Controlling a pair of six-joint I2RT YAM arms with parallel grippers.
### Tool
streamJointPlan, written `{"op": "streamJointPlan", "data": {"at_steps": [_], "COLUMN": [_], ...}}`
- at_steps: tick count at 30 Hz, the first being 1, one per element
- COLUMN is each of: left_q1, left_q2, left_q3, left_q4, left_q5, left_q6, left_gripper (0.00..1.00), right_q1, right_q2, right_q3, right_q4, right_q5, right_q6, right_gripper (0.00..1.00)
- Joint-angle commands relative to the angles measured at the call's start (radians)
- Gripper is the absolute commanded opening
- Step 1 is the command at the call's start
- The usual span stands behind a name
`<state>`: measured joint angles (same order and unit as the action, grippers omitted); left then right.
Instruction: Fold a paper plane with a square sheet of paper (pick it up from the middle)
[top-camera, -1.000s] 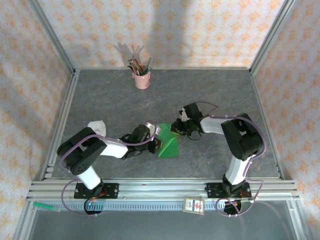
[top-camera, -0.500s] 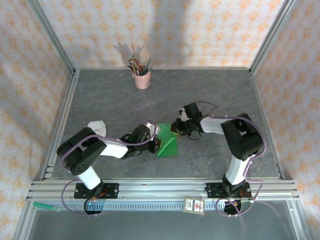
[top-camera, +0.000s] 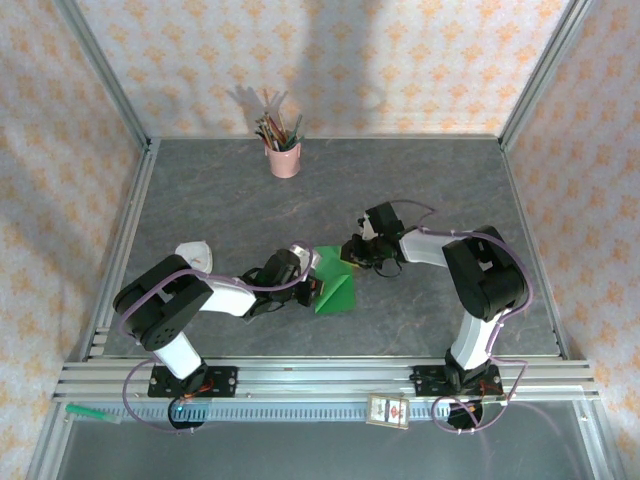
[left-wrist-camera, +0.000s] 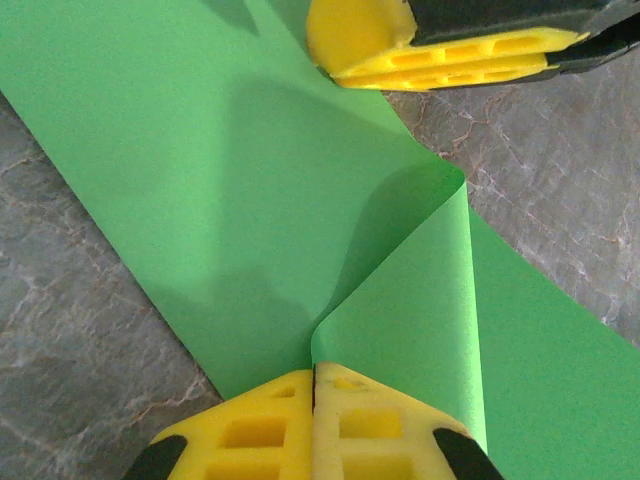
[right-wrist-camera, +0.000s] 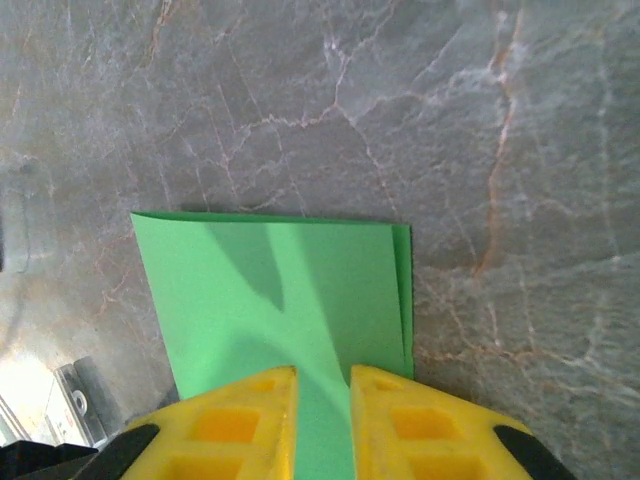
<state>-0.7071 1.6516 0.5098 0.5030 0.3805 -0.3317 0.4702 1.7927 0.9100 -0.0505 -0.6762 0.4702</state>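
Note:
The square sheet of paper lies partly folded on the grey table, bright green, with one flap raised. My left gripper reaches in from the left and is shut on the paper's lifted crease; its yellow fingertips are pressed together at the fold. My right gripper sits at the sheet's far right corner. In the right wrist view its jaws stand slightly apart, and the green sheet shows flat through the narrow gap. One of its yellow fingers shows at the top of the left wrist view.
A pink cup of pencils stands at the back of the table. A small white object lies at the left, behind the left arm. A white dark-bordered card rests on the front rail. Metal frame posts border the table.
The right gripper's jaws have parted slightly over the paper's corner. The left gripper and the paper have stayed put.

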Motion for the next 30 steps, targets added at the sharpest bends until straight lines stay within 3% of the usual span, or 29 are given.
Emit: {"op": "streamJointPlan", "data": {"at_steps": [1,15,30], "left_q1": [-0.005,-0.008,-0.010], "left_q2": [0.004,-0.006,-0.003], "left_q3": [-0.005,-0.013,-0.015], "left_q4": [-0.115,-0.128,-0.142], "left_q5": [-0.043,-0.063,-0.086], "left_q6": [0.020,0.007,0.007], "left_gripper": [0.00,0.00,0.00], "right_q1": [-0.004,0.051,0.149], "right_q2": [-0.017,-0.196,-0.267], "right_q3": [0.040,-0.096,-0.221], "right_q4": [-0.022,-0.002,0.092], "right_q5": [0.026,-0.024,-0.074], "right_q6": [-0.003,0.033,0.106], "right_gripper": [0.22,0.19,0.14]}}
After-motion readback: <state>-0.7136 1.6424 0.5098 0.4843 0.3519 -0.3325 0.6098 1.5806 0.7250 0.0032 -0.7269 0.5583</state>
